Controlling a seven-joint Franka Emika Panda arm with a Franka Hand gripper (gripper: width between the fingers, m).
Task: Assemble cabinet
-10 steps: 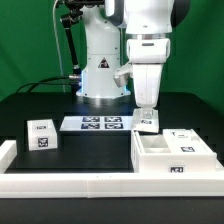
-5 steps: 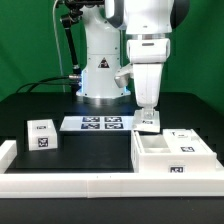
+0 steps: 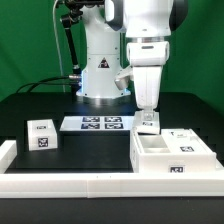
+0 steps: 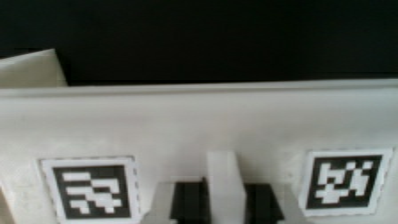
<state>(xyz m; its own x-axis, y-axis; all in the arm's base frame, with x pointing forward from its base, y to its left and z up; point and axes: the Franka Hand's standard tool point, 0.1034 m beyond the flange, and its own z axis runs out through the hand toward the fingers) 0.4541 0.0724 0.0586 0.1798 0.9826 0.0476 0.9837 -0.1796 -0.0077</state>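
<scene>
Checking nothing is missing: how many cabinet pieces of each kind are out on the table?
Large box shell: 1
Smaller white blocks: 3 (left block, middle block, right block)
Total: 4

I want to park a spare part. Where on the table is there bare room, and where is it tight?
Free: the table between the small block and the box shell, bordered behind by the marker board and in front by the rail. Also behind the small block, at the exterior view's left. Crowded: around the gripper at the box shell's back edge.
</scene>
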